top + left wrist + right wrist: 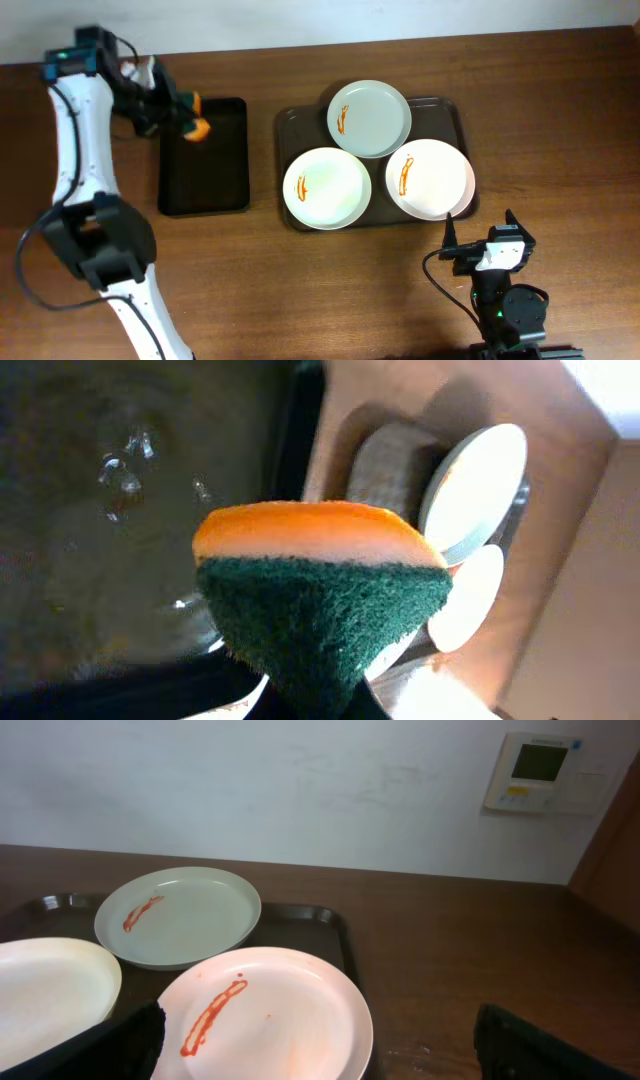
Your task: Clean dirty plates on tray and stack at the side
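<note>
1. Tray (298, 122): found flat on the wooden table (560, 120), right of centre in the overhead view, with its long axis running left to right. Much of its floor is covered by plates. Its left end is cut off in the right wrist view.
2. Black tray (205, 180): narrower, set apart to the left, with its long axis running front to back. Its surface is blurred in the left wrist view.
3. Plates: three are recorded, all face up on the tray: far plate (369, 119), pale green; near-left plate (327, 188); near-right plate (430, 179). Each is marked by one orange streak (404, 176) running roughly front to back. The rims meet, but which lies uppermost cannot be settled. Both near plates are cropped in the right wrist view.
4. Right gripper (479, 222): the fingers (545, 1050) are spread wide with nothing between them, just in front of the near-right plate. Only their tips are seen in its own view.
5. Left gripper (183, 112): clamped on the sponge above the black tray's far end. Its fingertips show on either side of the sponge in its own view.
6. Sponge (320, 590): orange layer lowermost, green scouring face towards the wrist camera.
</note>
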Robot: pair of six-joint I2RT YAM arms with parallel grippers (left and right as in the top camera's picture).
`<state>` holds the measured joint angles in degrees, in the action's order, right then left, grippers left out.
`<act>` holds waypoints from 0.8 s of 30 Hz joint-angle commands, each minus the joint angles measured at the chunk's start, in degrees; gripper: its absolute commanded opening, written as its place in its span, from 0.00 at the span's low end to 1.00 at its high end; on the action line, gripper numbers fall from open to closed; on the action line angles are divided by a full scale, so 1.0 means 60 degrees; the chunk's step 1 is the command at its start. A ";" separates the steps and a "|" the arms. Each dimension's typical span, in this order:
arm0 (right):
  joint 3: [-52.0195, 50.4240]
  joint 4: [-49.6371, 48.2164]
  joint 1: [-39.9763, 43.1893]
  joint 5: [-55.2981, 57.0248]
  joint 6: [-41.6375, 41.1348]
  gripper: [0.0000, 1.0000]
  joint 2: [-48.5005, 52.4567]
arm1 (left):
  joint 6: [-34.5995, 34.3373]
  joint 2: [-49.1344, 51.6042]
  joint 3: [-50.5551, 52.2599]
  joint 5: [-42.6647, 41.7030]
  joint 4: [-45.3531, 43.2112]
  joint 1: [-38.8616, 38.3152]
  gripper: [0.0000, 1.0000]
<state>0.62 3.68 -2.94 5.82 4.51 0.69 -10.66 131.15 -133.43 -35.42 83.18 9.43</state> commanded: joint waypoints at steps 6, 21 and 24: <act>-0.0051 0.0069 -0.0073 0.0146 -0.0040 0.98 -0.0055 | 0.0222 0.0419 0.2087 0.0619 -0.0882 0.0015 0.00; -0.0051 0.0069 -0.0073 0.0146 -0.0040 0.98 -0.0055 | 0.0222 -0.0302 0.1807 0.1840 -0.0597 -0.0117 0.00; -0.0051 0.0069 -0.0069 0.0142 -0.0040 0.98 -0.0055 | 0.0222 -0.0696 -0.0291 0.1847 0.0484 -0.0175 0.00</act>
<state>0.62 3.66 -2.94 6.00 4.49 0.69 -10.02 131.68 -126.52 -24.12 83.55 8.78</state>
